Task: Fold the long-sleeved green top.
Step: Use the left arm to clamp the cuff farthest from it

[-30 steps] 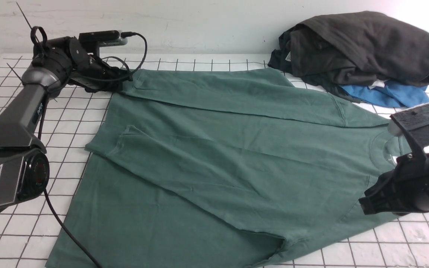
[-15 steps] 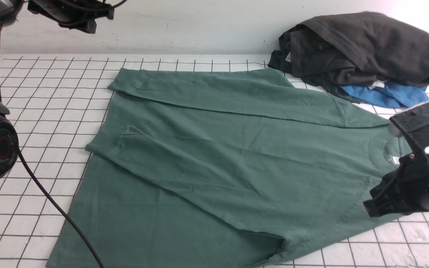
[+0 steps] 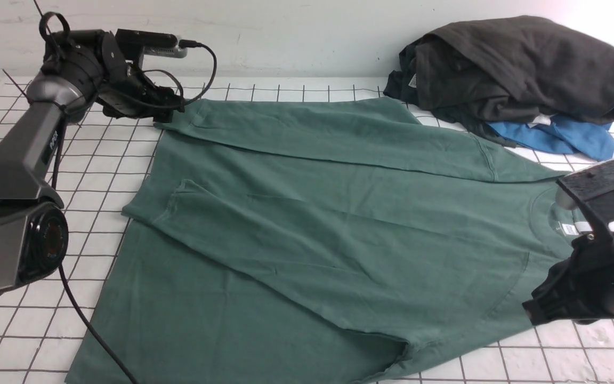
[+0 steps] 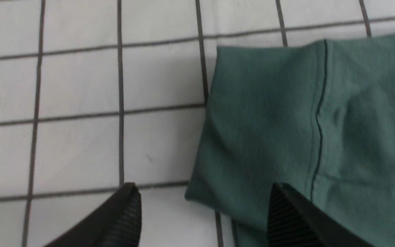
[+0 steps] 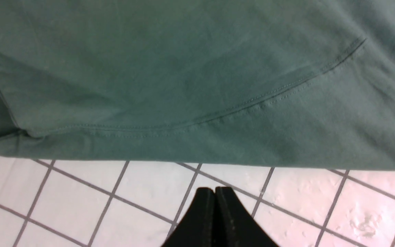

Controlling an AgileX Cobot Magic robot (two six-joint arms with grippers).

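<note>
Front view: the top (image 3: 307,224) lies flat on the table (image 3: 19,330), and it covers most of the middle. Both sleeves are folded across the body, and the neck with its white tag (image 3: 569,229) points to 3 o'clock. The left gripper (image 3: 166,109) is at 10 o'clock of the top, at the cuff (image 3: 179,120) of the far sleeve. The right gripper (image 3: 539,312) is at 4 o'clock, just beside the shoulder edge, and its wrist hides part of the neck. At 1 o'clock a pile of dark clothes (image 3: 520,69) lies over a blue garment (image 3: 563,138); the pile touches the far edge of the top.

Left wrist view: the left gripper (image 4: 204,206) is spread wide. The corner of the cuff (image 4: 259,120) lies between its fingers (image 4: 293,219); one is above the cloth, the other above bare table (image 4: 74,85). I cannot tell if they touch anything.

Right wrist view: the right gripper (image 5: 214,206) has its fingers pressed together with nothing between them. It is above bare table (image 5: 81,206), close to the edge of the top (image 5: 197,85) but apart from it.
</note>
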